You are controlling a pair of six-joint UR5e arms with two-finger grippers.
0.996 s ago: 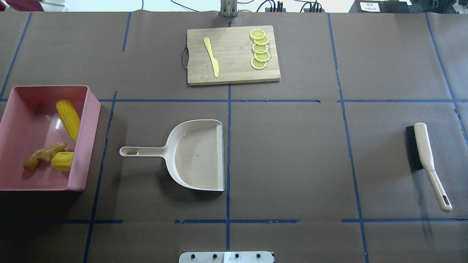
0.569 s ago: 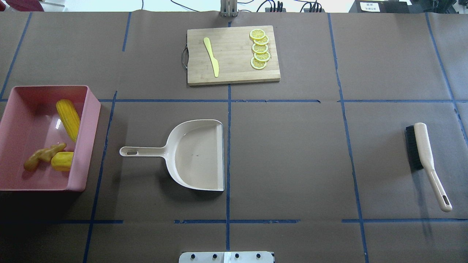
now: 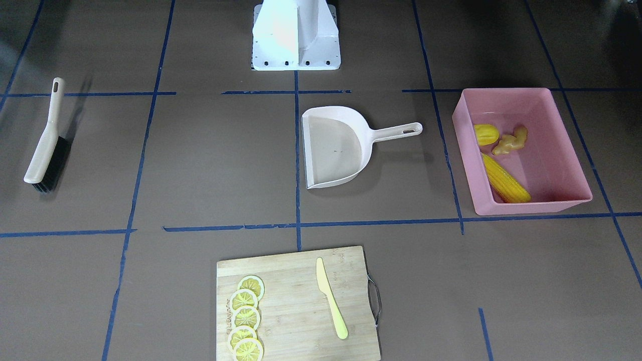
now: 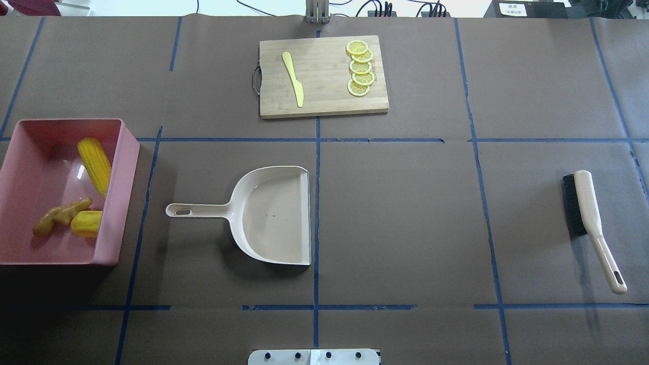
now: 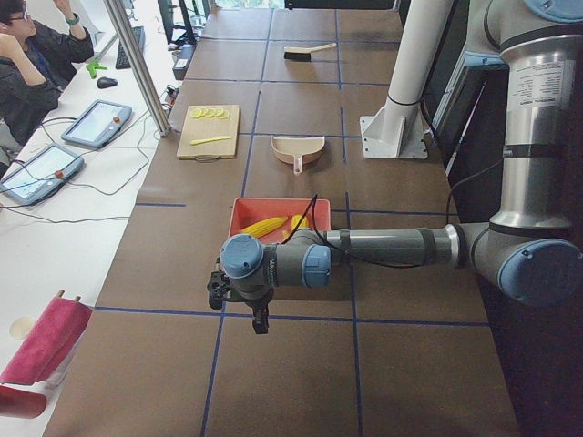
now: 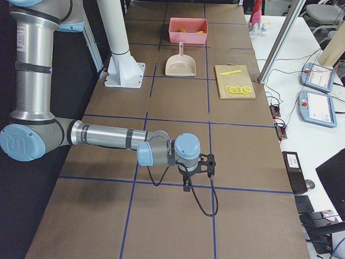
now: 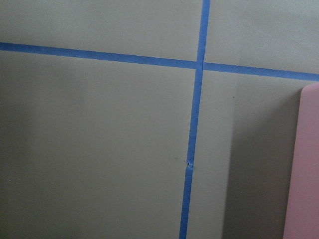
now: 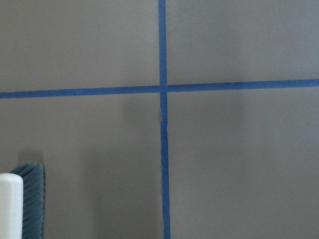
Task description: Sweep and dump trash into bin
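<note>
The pink bin [image 4: 128, 172] stands at the table's left side. The trash lies inside it: a corn cob [image 4: 95, 165], a small yellow fruit [image 4: 86, 223] and a tan ginger root [image 4: 61, 215]. From the front view the bin [image 3: 464, 150] holds the same corn cob [image 3: 504, 184]. The left gripper [image 5: 258, 322] hangs over the table just beyond the bin's outer end; the bin wall [image 7: 304, 164] edges its wrist view. Far off at the opposite end, the right gripper [image 6: 186, 186] hangs past the brush [image 8: 22, 206]. Both are wide open.
A beige dustpan [image 4: 276, 218] lies mid-table, handle toward the bin, nothing in it. The beige brush [image 4: 590, 218] with black bristles lies at the right. A wooden cutting board [image 4: 324, 101] at the far side carries lemon slices [image 4: 360, 67] and a yellow knife [image 4: 293, 78].
</note>
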